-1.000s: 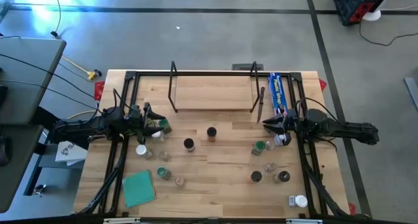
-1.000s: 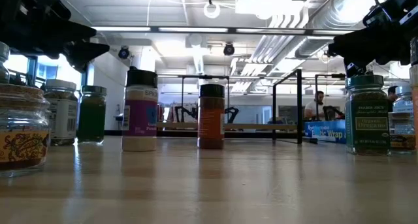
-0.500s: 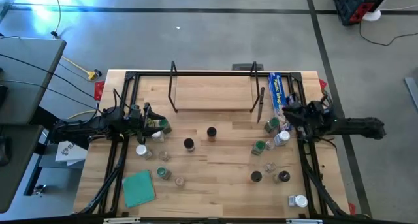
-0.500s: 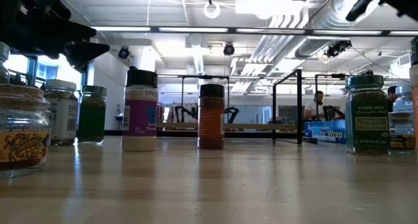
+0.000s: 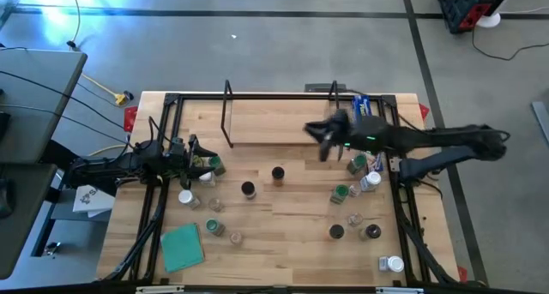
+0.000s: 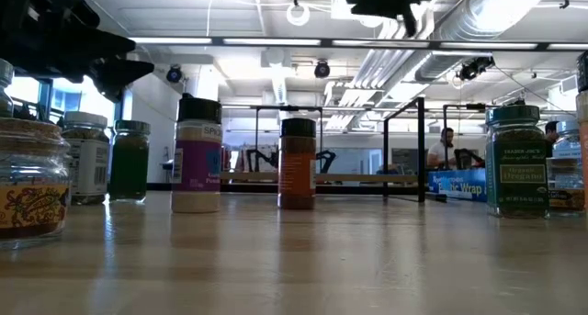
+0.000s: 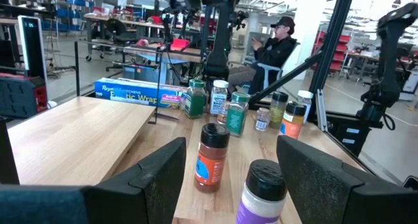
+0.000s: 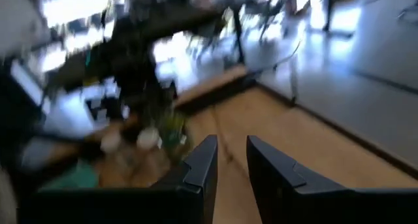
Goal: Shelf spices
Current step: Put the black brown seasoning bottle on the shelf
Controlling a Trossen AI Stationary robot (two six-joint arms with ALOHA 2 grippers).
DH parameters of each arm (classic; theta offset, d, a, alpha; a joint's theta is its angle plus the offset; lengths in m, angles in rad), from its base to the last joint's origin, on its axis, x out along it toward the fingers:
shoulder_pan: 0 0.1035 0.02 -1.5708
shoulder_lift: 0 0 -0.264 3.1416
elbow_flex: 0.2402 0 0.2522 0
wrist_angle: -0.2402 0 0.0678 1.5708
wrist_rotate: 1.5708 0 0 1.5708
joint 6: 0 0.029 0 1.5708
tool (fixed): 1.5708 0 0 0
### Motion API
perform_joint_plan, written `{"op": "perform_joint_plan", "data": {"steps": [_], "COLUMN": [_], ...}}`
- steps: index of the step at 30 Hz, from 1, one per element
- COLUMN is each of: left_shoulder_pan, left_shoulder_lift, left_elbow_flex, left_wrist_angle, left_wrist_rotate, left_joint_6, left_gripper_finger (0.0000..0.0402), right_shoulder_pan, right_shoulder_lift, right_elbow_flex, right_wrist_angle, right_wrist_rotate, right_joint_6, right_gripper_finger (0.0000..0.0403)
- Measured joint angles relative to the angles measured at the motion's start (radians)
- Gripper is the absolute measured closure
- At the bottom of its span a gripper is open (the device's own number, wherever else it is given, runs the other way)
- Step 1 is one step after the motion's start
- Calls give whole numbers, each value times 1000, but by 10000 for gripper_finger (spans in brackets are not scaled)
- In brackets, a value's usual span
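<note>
— Where is your right gripper (image 5: 321,142) at this moment?

— Raised above the table (image 5: 292,219), over the right end of the shelf (image 5: 274,123), with your arm reaching in from the right side. From its own wrist view, the two fingers (image 8: 199,168) stand only a little apart and there is nothing between them.

— And your left gripper (image 5: 196,157)?

— Raised above the left side of the table, just beside a green-lidded jar (image 5: 214,165) and a white-lidded jar (image 5: 206,177). Its fingers are spread wide and grip nothing — past them you see two black-lidded jars (image 5: 277,172) standing upright farther out on the wood.

— Where are the spices, then?

— All on the table, none on the shelf. One group sits by your left gripper and runs down toward the teal square (image 5: 182,247). The two black-lidded jars stand apart in the middle, in front of the shelf. A second group is on the right, among them a green-capped jar (image 5: 341,192), and one jar with a white lid (image 5: 393,263) lies near the front right corner.

— And the shelf itself?

— It stands along the far edge, its wooden board bare between the black end frames. The blue wrap box (image 7: 127,92) lies just beside its right end. Beyond the table a seated person (image 7: 274,51) shows in the room.
</note>
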Motion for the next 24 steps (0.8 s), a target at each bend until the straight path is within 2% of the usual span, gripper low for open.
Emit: {"op": "perform_joint_plan", "data": {"steps": [4,9,13,16,20,24], "left_shoulder_pan": [0,0,0,0,0,0], "left_shoulder_lift": [0,0,0,0,0,0], "left_elbow_flex": [0,0,0,0,0,0], "left_wrist_angle": [0,0,0,0,0,0], "left_wrist_rotate": [0,0,0,0,0,0], "left_joint_6": [-1,-44,-45,-72,-94,-97], "left_gripper_finger": [168,168,168,168,168,168], "right_shoulder_pan": [-26,-30,-21,-16,-16,-6], "right_shoulder_lift": [233,505,718,852,983,1047], "right_elbow_flex": [283,637,861,1008,1155,1229], "right_wrist_angle": [-356,-738,-981,-1143,-1290,-1353], "right_wrist_rotate": [-193,-330,-357,-355,-363,-374], "right_joint_6": [-100,-288,-419,-476,-476,-517], "right_gripper_finger": [315,251,180,142,124,124]}}
